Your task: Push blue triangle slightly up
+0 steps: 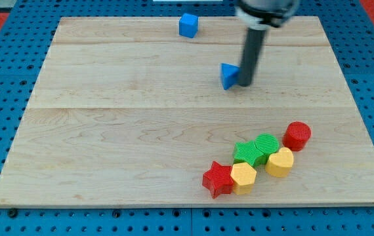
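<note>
The blue triangle [228, 75] lies on the wooden board [108, 131], right of centre in the upper half of the view. My tip [245, 84] stands just to the triangle's right, touching or nearly touching its right edge. The dark rod rises from there toward the view's top.
A blue cube [188, 25] sits near the board's top edge. At the lower right is a cluster: red cylinder [297, 135], two green blocks [266, 145] [245, 153], yellow heart-like block [280, 162], yellow hexagon [243, 177], red star [218, 179].
</note>
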`<move>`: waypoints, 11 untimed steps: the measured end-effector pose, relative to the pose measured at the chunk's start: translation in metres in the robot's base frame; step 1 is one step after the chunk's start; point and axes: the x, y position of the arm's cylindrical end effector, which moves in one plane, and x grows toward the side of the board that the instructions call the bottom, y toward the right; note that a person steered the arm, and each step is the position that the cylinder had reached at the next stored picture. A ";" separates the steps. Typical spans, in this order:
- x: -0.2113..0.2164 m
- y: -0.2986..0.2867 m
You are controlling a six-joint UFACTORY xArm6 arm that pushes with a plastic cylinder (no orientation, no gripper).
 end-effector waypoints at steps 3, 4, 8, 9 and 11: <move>0.002 -0.149; -0.005 -0.094; -0.068 -0.111; -0.091 -0.105; -0.102 -0.157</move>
